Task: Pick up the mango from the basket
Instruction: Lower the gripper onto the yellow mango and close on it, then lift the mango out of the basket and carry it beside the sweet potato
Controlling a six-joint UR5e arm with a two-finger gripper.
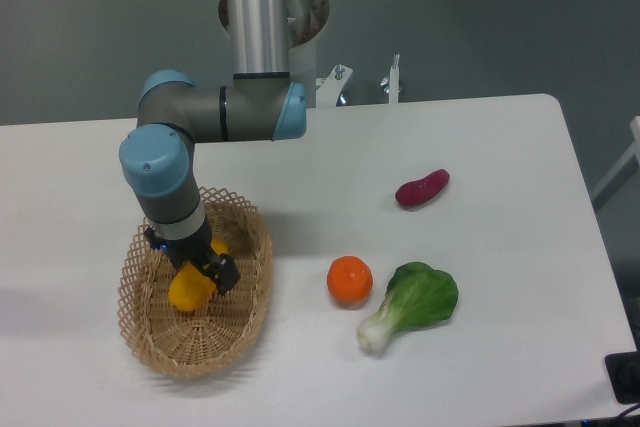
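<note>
End effector (200,269) sits low inside the basket (250,292) at the lower left of the frame, its fingers on either side of the mango (189,288), open around it. The fruit seems to be lying on the basket floor. By my judgement, the gripper is not holding it.

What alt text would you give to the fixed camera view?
The robot's gripper reaches into a wicker basket around a yellow-orange mango. To its right, the white table has an orange, a leafy green vegetable and a dark-red piece.
</note>
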